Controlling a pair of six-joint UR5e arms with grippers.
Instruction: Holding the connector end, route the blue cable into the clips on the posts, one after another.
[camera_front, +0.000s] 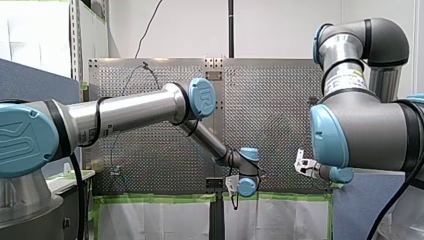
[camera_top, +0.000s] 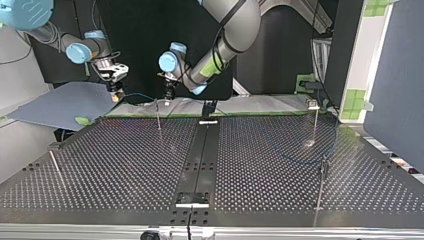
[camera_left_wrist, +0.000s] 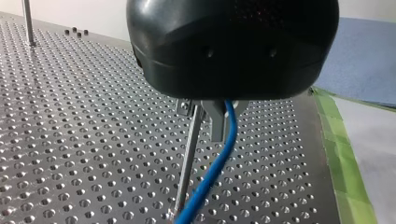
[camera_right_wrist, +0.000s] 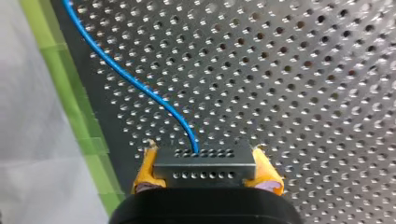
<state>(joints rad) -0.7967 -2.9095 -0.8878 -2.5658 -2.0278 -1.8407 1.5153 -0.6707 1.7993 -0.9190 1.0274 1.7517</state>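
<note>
Our right gripper (camera_right_wrist: 206, 171) clamped the connector (camera_right_wrist: 205, 161) between 2 yellow pads (camera_right_wrist: 145, 170).
The blue cable (camera_left_wrist: 212, 172) passed our left gripper (camera_left_wrist: 210, 119), perhaps touching 1 post (camera_left_wrist: 189, 154); its grip we couldn't tell.

Probably "UR" on blue joint cap (camera_front: 202, 97); nothing else legible

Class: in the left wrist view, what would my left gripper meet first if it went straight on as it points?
Probably the perforated metal table, beside the thin metal post; that post and the blue cable run close by my left gripper; depth unclear.
</note>
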